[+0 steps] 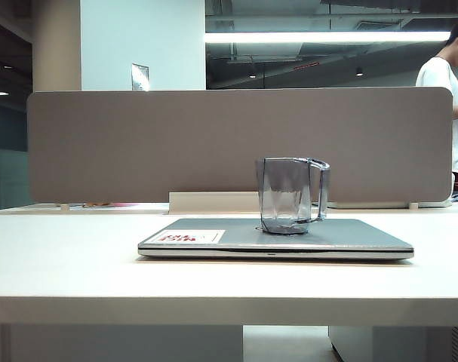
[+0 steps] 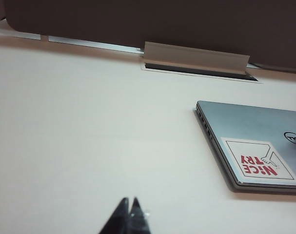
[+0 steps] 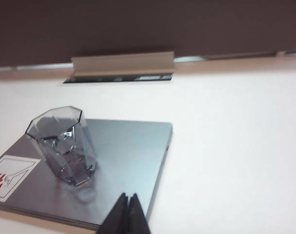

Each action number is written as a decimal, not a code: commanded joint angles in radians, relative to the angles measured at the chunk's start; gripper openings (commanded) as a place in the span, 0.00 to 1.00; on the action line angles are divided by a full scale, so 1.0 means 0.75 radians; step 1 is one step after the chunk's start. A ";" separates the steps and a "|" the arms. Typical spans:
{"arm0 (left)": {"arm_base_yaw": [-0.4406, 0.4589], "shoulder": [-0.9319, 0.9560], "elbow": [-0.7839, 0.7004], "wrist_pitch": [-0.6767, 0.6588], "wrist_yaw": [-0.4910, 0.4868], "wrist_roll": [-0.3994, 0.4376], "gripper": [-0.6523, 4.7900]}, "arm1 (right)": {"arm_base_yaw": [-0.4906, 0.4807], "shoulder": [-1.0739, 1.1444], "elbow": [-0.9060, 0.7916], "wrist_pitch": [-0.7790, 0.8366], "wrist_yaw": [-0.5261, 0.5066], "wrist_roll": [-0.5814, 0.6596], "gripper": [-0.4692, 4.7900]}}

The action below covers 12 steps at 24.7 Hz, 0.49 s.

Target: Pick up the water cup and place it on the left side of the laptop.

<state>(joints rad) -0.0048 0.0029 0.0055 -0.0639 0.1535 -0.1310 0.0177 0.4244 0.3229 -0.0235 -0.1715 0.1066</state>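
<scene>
White table (image 1: 63, 264) fills the scene, and behind it a long grey-brown partition panel (image 1: 138, 143) stands upright along the far edge. At the foot of this panel a pale cable-slot flap (image 1: 210, 202) is raised. A person in a white shirt (image 1: 444, 83) is seen behind the panel, at the right edge of the exterior view.

On the table lies the closed laptop (image 1: 342, 237), silver-grey, with a white-and-red sticker (image 1: 191, 237) at its front left corner. The water cup (image 1: 289, 194) stands upright on the lid, near the middle, with its handle turned to the right.

Both tools have their fingers pressed together and hold nothing. The left gripper (image 2: 128, 210) hangs above bare table, left of the laptop. The right gripper (image 3: 128, 208) hangs in front of the laptop, well away from it and the cup.
</scene>
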 commanded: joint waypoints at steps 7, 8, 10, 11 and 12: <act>-0.001 0.001 0.006 0.012 -0.018 -0.001 0.11 | 0.354 0.503 0.023 0.466 0.080 -0.004 0.09; -0.001 0.001 0.006 0.012 -0.027 -0.002 0.11 | 0.392 0.561 0.024 0.514 0.102 -0.004 0.09; -0.001 0.001 0.006 0.010 -0.030 -0.001 0.11 | 0.455 0.674 0.028 0.595 0.147 -0.004 0.09; -0.001 0.001 0.006 0.009 -0.029 -0.001 0.11 | 0.480 0.725 0.037 0.614 0.169 -0.004 0.09; -0.001 0.001 0.006 0.008 -0.029 -0.001 0.11 | 0.503 0.778 0.048 0.631 0.189 -0.004 0.09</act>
<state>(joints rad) -0.0048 0.0029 0.0055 -0.0650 0.1349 -0.1307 0.3763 0.9733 0.3439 0.3977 -0.0620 0.1051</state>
